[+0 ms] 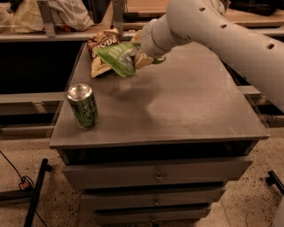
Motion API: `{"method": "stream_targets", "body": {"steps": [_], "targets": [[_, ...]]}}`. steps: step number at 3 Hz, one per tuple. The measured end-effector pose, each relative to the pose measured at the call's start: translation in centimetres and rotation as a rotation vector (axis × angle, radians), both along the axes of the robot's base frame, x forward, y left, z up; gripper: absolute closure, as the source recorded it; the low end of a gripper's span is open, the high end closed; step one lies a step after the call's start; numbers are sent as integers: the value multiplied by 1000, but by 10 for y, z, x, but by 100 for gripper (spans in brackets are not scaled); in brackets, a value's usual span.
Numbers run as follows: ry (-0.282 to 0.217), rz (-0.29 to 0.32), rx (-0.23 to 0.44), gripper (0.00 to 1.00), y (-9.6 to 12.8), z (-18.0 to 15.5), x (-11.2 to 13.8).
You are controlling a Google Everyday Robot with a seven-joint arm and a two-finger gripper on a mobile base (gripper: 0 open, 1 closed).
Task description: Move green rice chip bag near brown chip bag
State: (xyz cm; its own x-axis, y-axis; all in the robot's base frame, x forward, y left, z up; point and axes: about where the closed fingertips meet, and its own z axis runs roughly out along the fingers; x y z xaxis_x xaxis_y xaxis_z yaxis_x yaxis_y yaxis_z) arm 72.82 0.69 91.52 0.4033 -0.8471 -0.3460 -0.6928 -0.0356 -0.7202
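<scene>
The green rice chip bag is light green with white lettering. It hangs in the air above the far left part of the grey cabinet top. My gripper is opening at its right end, at the tip of the white arm that comes in from the upper right. The brown chip bag lies at the far left corner of the top, brown above and tan-yellow below. The green bag hangs partly in front of it and hides its right side.
A green drink can stands upright near the front left edge of the top. Drawers fill the cabinet front below. A shelf with pale cloth runs behind the cabinet. Floor stands and cables lie at lower left.
</scene>
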Motion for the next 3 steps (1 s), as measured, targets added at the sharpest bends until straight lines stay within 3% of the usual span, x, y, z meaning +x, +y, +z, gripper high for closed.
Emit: {"method": "stream_targets", "body": {"steps": [1, 2, 3], "targets": [[29, -37, 41, 15, 5, -7, 13], [33, -36, 41, 0, 7, -8, 12], [33, -36, 41, 0, 7, -8, 12]]}}
